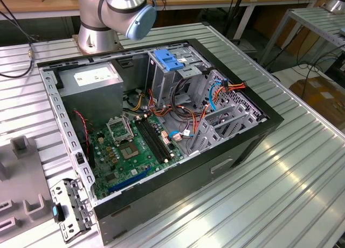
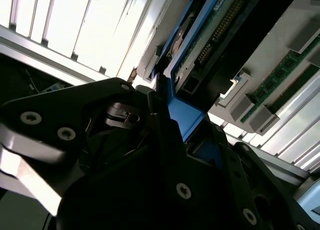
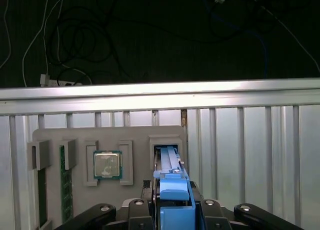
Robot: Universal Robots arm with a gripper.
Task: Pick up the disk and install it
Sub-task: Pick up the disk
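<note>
Gripping the disk (image 3: 167, 160) by its blue bracket with the pincer (image 3: 172, 200), at the grey holder (image 3: 135, 135) slot; not yet installed in the computer case (image 1: 178, 186)

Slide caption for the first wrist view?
Pincer gripping the disk by its blue bracket at the grey holder tray, beside a processor chip.

blue bracket on disk (image 3: 172, 187), black gripper (image 3: 173, 206), plain grey tray (image 3: 135, 135), silver ribbed table (image 3: 250, 155). PC: green motherboard (image 1: 135, 145), blue cage handle (image 1: 171, 60), black case (image 1: 215, 175), red-orange cables (image 1: 229, 88).
</note>
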